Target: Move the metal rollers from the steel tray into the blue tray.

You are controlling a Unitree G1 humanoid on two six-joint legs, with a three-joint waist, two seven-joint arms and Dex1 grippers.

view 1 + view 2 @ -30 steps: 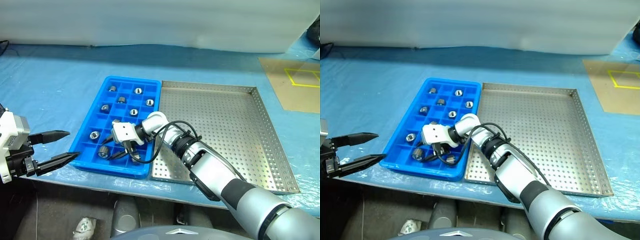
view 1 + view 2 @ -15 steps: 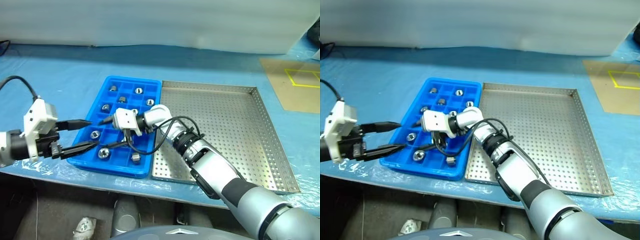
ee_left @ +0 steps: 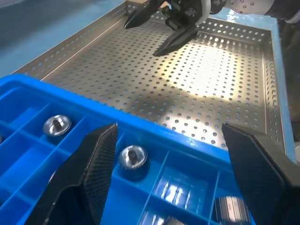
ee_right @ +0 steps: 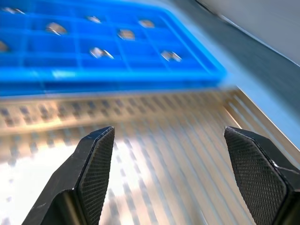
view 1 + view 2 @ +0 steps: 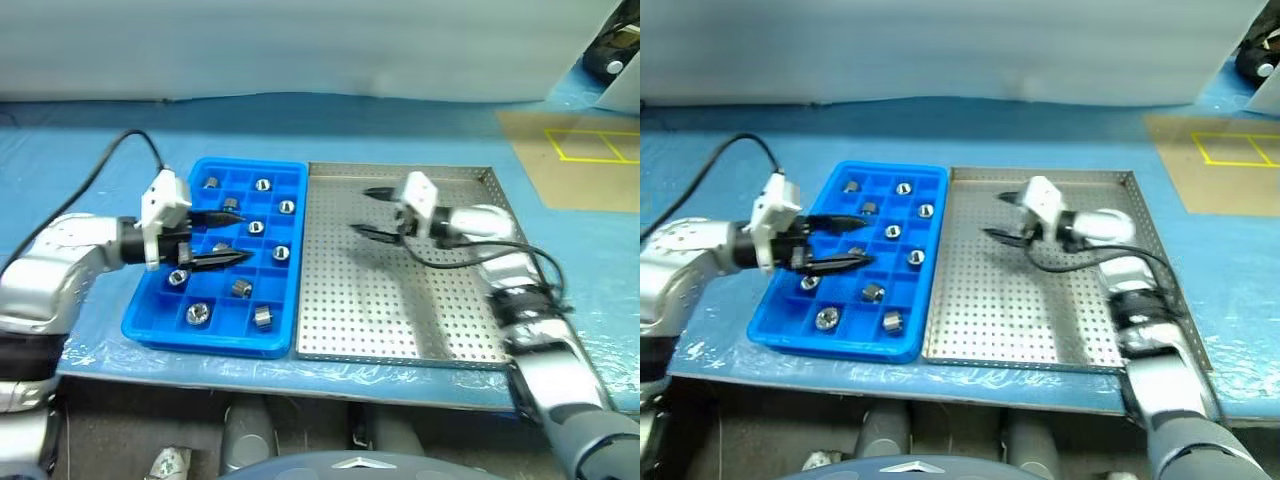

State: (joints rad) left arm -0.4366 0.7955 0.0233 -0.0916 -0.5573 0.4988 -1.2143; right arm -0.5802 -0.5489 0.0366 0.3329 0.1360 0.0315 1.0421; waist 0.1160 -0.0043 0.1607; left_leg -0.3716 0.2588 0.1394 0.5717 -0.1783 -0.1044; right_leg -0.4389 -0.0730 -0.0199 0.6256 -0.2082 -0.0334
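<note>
Rollers (image 5: 240, 288) sorted in blue tray (image 5: 150, 318), steel tray (image 5: 400, 345) bare, so my fingers (both pairs wide, empty) (image 5: 222, 239) (image 5: 372, 211) hold nothing.

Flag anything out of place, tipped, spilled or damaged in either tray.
Nothing stands out. The metal rollers sit singly in compartments of the blue tray; the steel tray shows only bare perforated floor, no strays. Both grippers are open and empty, left gripper over the blue tray, right gripper over the steel one.
</note>
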